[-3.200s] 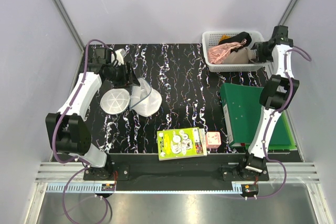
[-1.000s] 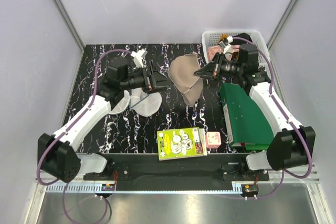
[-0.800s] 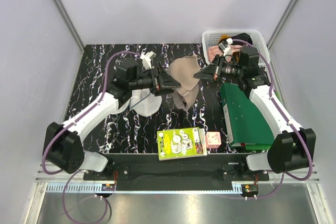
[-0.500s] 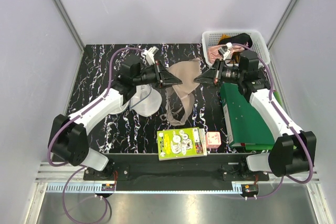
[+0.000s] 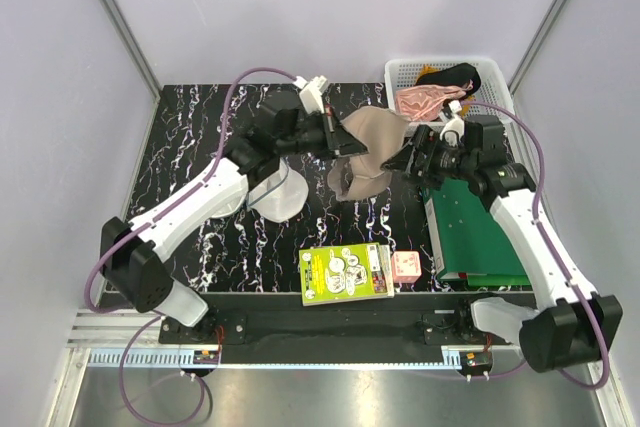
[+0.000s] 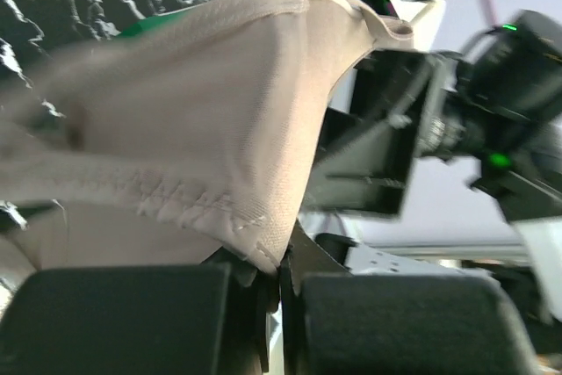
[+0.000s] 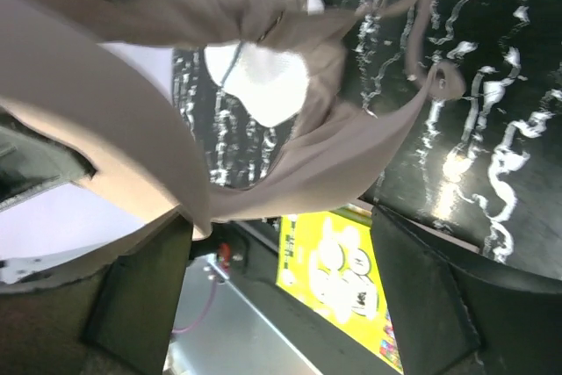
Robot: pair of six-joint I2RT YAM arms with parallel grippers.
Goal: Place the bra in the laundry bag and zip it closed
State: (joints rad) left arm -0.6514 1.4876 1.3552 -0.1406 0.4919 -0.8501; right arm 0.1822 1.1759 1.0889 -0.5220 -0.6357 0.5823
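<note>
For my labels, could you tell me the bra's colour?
The bra is beige-tan, clearest in the left wrist view.

White arm links [image 5: 190, 209], black joints [image 5: 128, 257], purple cables [image 5: 265, 71], seemingly black jaws

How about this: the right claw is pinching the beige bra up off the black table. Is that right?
No. The left claw is pinching the beige bra; the left wrist view shows it shut on the hem. The right claw stands open. The bra is up off the black table.
</note>
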